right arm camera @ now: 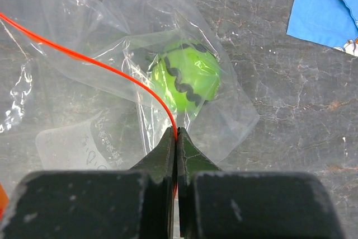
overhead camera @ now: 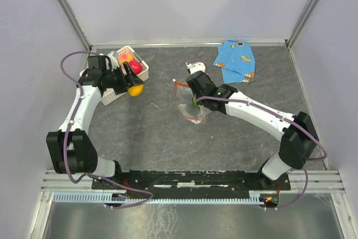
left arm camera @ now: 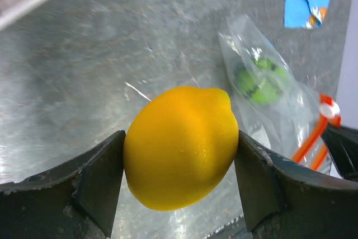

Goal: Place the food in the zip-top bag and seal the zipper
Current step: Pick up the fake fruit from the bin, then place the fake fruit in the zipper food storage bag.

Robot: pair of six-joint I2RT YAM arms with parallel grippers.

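Observation:
My left gripper point(overhead camera: 134, 86) is shut on the yellow fruit point(left arm camera: 180, 146), held above the table beside the white basket point(overhead camera: 142, 71). The yellow fruit also shows in the top view point(overhead camera: 135, 89). Red point(overhead camera: 135, 68) and orange point(overhead camera: 126, 58) fruits lie in the basket. The clear zip-top bag point(right arm camera: 128, 54) lies mid-table with the striped bright green fruit point(right arm camera: 185, 78) inside. My right gripper point(right arm camera: 177, 134) is shut on the bag's red-orange zipper strip point(right arm camera: 84, 57), holding that edge up. The bag also shows in the top view point(overhead camera: 190, 110) and the left wrist view point(left arm camera: 268, 99).
A blue patterned cloth point(overhead camera: 236, 61) lies at the back right. Grey walls enclose the table on three sides.

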